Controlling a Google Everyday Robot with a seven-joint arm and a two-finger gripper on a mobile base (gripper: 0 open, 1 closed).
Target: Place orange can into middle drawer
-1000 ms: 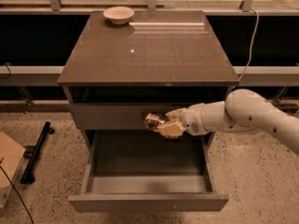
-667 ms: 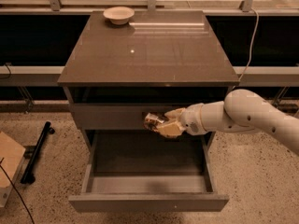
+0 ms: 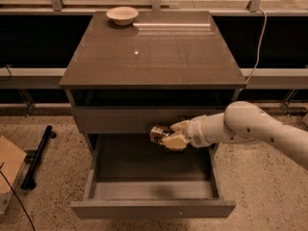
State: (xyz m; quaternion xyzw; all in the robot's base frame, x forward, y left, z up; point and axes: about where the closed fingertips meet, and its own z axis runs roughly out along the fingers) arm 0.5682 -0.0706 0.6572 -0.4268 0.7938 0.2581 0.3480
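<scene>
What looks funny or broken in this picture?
Only the orange can looks crumpled, its skin dented and crinkly. The pincer holds it over the back of the open middle drawer. Nothing is spilled, and the white bowl sits upright on the cabinet top.

A single white robot arm (image 3: 250,126) enters from the frame's edge at about 4 o'clock and stretches nearly level toward 9 o'clock, its thick rounded forearm narrowing to a pale wrist (image 3: 199,131). The end effector (image 3: 166,137) sits just below the middle of the view, near 6 o'clock, pointing toward 9 o'clock. Its tan fingers (image 3: 175,142) are clamped around the orange can (image 3: 157,132), one above and one below.
</scene>
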